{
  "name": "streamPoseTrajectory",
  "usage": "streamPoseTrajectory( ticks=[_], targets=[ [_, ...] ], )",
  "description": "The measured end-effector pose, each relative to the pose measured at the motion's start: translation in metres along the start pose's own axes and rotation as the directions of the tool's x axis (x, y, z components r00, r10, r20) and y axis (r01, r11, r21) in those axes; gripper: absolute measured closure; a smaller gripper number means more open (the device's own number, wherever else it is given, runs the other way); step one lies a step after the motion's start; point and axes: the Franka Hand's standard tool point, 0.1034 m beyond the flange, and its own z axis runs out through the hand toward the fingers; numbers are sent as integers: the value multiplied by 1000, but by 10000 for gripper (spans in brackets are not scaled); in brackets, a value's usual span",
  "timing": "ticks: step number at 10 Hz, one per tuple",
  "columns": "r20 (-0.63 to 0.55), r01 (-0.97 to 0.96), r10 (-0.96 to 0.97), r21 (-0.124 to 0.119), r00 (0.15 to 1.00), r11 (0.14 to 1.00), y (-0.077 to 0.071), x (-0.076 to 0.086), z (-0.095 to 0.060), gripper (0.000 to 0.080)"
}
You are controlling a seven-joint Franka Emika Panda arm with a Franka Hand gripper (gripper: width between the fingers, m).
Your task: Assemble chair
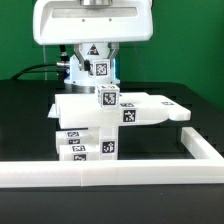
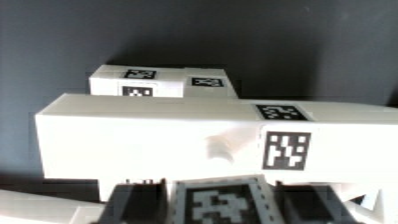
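Note:
The chair parts form a blocky white stack [image 1: 88, 138] in the middle of the black table, with tags on its faces. A flat white panel [image 1: 140, 108] lies on top and sticks out toward the exterior view's right. My gripper [image 1: 103, 88] hangs straight above the stack, shut on a small white tagged cube [image 1: 106, 98] above the panel's top face. In the wrist view the cube [image 2: 222, 204] fills the gap between my dark fingers [image 2: 139, 200], just above the big white block [image 2: 160, 135]. A second tagged piece [image 2: 166, 80] lies beyond it.
The long white border frame [image 1: 100, 173] runs along the front of the table and turns back on the exterior view's right [image 1: 197, 143]. The arm's white housing [image 1: 90, 20] fills the top of the exterior view.

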Motion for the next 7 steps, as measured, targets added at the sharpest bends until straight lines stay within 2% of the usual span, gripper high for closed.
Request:
streamPoseTrajectory(
  ticks=[3,7],
  targets=[
    [2,1,-1,-2,1000,1000,0,-1,1,512],
    [26,4,-4,-8,1000,1000,2,-6,14,512]
  ],
)
